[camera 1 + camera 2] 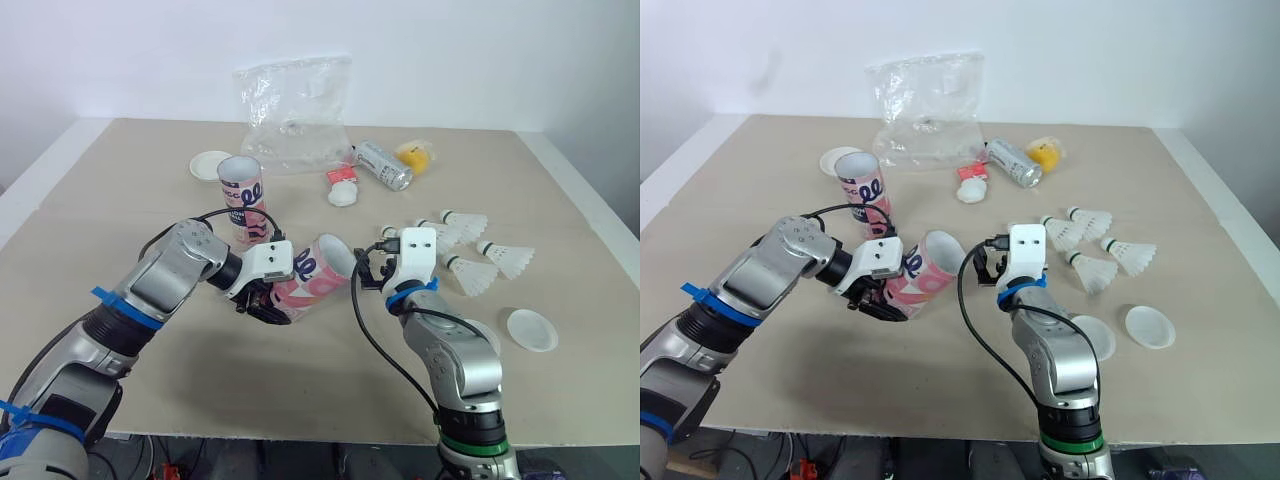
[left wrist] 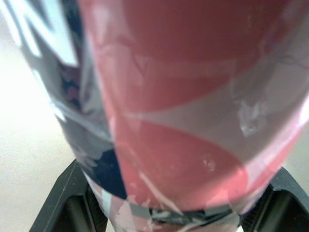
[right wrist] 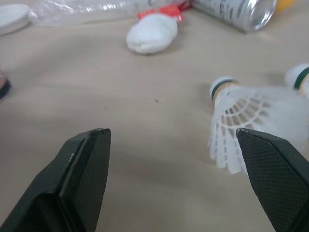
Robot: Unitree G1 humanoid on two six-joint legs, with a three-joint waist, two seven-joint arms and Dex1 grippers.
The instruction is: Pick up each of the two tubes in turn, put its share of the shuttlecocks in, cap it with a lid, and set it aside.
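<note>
Tube [image 1: 318, 270] tilted in left fingers [image 2: 67, 205], right fingers [image 3: 82, 179] spread

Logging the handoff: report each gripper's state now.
Left gripper: shut on the pink-and-white cardboard tube.
Right gripper: open, holding nothing.

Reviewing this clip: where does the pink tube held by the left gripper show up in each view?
Left eye view: the pink tube sits tilted at the centre, open mouth toward the robot's right.
Right eye view: same pose, just left of centre.
Left wrist view: close up, between two black fingers.
Shared landmark: the left gripper clamped on its lower end.
</note>
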